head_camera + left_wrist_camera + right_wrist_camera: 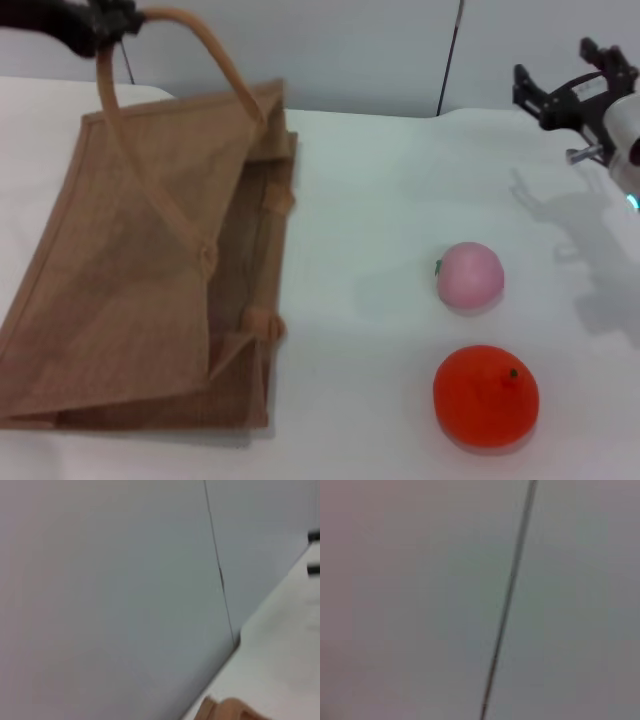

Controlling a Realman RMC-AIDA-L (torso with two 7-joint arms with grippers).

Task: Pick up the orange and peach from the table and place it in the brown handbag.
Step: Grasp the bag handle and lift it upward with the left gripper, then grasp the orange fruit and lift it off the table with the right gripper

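My left gripper [105, 25] is up at the far left corner of the head view, clamped on one looped strap handle [215, 60] of the brown handbag [130, 270], holding that handle raised above the white table [380, 200]. The bag itself lies slumped on the table at my left, its mouth gaping toward the right, with the second handle [150, 185] draped across its woven side. My right gripper [575, 85] hangs in the air at the far right, above the table and well apart from both fruits, its dark fingers [530, 90] spread with nothing between them. The peach [470, 275] sits on the table right of the bag, pale pink with a tiny green mark on its left side. The orange [486, 395] rests nearer to me, just beside the peach but not touching it, its dark stem dimple facing up. My left wrist view shows mostly a grey wall [110, 580], a strip of table and a blurred tan scrap of bag at the edge; my right wrist view shows only wall with a dark seam [510, 595].
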